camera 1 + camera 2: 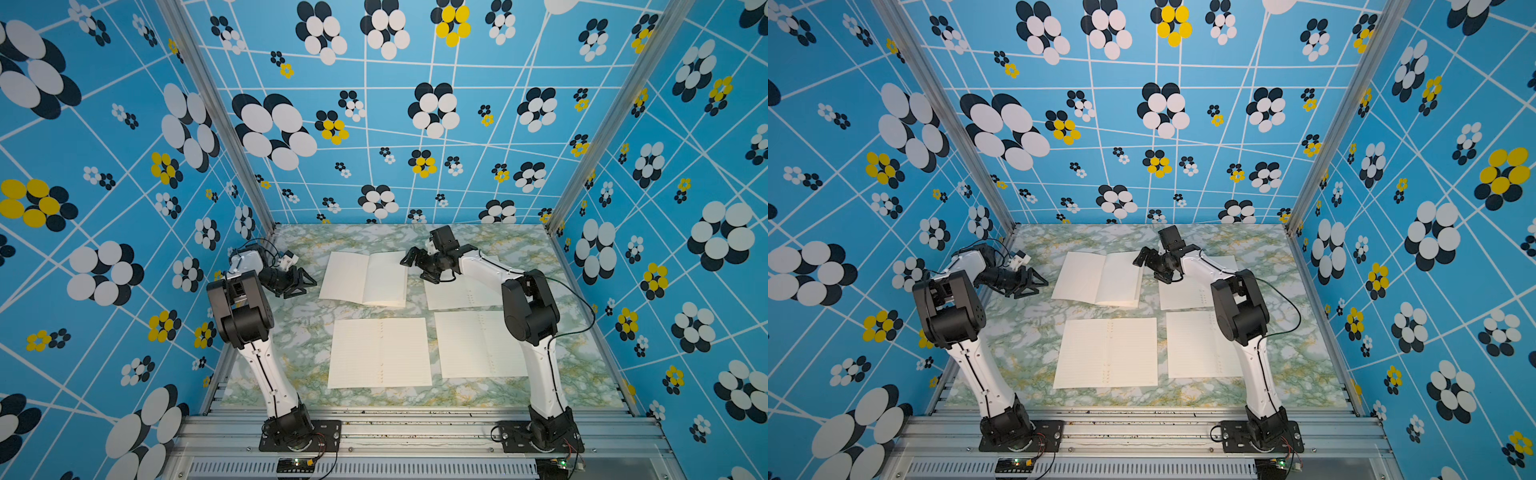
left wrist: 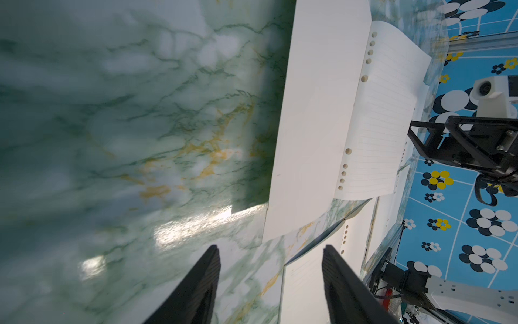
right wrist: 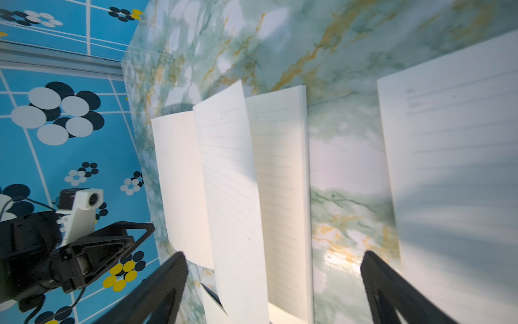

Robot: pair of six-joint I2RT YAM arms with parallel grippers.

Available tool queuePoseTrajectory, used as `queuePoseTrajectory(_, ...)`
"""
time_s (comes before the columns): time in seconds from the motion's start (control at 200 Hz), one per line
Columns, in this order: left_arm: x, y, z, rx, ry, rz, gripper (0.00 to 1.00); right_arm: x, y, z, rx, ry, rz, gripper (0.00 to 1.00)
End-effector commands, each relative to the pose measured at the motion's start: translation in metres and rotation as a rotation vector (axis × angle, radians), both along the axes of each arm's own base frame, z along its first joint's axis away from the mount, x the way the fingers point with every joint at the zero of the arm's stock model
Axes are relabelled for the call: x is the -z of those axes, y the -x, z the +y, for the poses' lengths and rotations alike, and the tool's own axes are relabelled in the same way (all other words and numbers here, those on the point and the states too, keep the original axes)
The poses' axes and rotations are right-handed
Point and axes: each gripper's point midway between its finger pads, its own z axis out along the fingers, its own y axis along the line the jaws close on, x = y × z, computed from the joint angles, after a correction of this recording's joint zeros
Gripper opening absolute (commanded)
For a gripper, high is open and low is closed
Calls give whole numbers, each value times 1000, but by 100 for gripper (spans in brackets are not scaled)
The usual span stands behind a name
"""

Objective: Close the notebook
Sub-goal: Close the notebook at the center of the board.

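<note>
The notebook [image 1: 365, 278] lies open on the marble table at the back centre, in both top views [image 1: 1098, 277]. In the right wrist view its lined pages [image 3: 277, 179] spread out, and one leaf [image 3: 224, 174] near the fold stands partly raised. My right gripper [image 1: 409, 259] hangs open beside the notebook's right edge, its fingers wide apart [image 3: 274, 254] with nothing between them. My left gripper [image 1: 311, 284] sits left of the notebook, a short way off its left page [image 2: 314, 112]. Its jaws [image 2: 269, 246] stand apart over bare table and hold nothing.
Loose lined sheets with punched holes lie flat around the notebook: one at the front centre [image 1: 380, 353], one at the front right [image 1: 478, 345], one under the right arm [image 1: 461, 293]. Patterned blue walls [image 1: 124, 208] close in the left, back and right sides.
</note>
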Motion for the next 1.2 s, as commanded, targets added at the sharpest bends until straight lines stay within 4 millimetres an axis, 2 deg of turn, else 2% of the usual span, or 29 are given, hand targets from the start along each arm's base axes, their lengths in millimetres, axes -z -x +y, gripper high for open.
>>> queuePoseTrajectory(0.0, 9, -1, -5, 1, 36, 27, 61, 14, -5, 12, -13, -35, 32, 99)
queuePoseTrajectory(0.345, 17, -5, -25, 47, 65, 43, 62, 40, -13, 28, -47, -27, 63, 99)
queuePoseTrajectory(0.6, 21, -25, -32, 48, 74, 26, 63, 52, -15, 36, -90, -12, 88, 99)
queuePoseTrajectory(0.86, 1, -41, -49, 81, 76, -44, 63, 57, -15, 40, -127, 6, 100, 99)
queuePoseTrajectory(1.014, -15, -39, -65, 117, 92, -67, 63, 59, -12, 40, -133, 4, 107, 99)
queuePoseTrajectory(1.194, -18, -35, -73, 137, 97, -63, 64, 64, -8, 40, -138, 3, 113, 99)
